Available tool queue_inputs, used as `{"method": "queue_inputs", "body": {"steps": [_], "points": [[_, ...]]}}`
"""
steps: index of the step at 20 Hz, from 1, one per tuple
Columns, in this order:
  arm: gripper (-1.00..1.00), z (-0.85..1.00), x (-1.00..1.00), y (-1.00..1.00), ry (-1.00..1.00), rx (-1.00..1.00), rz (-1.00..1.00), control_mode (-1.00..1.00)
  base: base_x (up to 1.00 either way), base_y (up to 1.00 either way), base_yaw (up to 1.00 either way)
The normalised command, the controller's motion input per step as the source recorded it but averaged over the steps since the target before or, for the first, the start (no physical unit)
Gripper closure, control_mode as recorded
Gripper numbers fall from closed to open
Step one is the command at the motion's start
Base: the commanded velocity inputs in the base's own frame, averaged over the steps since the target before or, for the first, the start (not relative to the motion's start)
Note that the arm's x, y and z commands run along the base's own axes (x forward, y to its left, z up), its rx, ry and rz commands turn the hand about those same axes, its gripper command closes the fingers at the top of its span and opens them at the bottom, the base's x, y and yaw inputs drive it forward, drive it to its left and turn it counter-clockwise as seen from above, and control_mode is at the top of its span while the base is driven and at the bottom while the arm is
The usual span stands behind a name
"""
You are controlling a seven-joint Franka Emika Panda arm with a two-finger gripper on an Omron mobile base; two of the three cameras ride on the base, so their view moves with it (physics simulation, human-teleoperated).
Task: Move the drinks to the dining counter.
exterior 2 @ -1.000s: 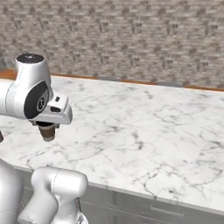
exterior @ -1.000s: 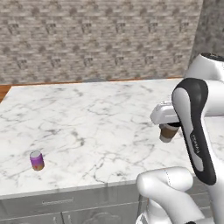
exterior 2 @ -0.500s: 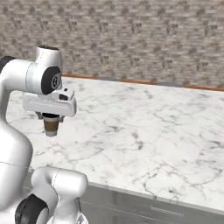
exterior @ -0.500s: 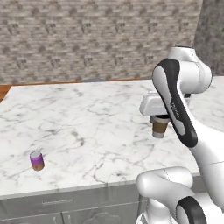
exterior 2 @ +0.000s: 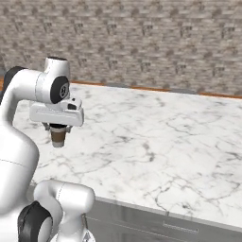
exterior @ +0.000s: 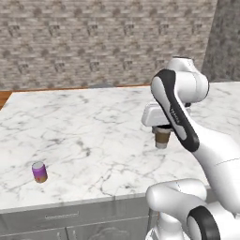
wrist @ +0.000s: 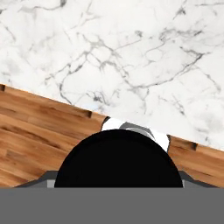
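Long white marble-topped dining counter with grey veining, white two-finger gripper clamped on brown paper cup with black lid — upright, long axis vertical, lid uppermost, held high above the counter, purple-to-orange can with silver top — upright, standing near the counter's front edge, well apart from the cup.

You've got two drinks on show: one can, purple into orange, near the left front of the counter, and one brown cup with one black lid, over to the right. One dining counter, white marble. One gripper.
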Motion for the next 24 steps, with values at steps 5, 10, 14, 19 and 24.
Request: {"method": "queue_inputs", "body": {"steps": [5,10,14,19,24], "points": [[1.0,-0.45,0.4,0.09,0.0,0.0,0.06,-1.0,0.0,0.0,0.0],[1.0,-0.4,0.32,0.02,-0.04,0.0,0.04,-1.0,0.0,0.0,0.0],[1.0,-0.45,0.32,0.01,-0.1,0.0,0.03,-1.0,0.0,0.0,0.0],[1.0,-0.45,0.26,0.0,-0.19,0.0,0.02,-1.0,0.0,0.0,0.0],[1.0,-0.27,0.16,0.01,-0.03,0.0,0.0,-1.0,0.0,0.0,0.0]]}}
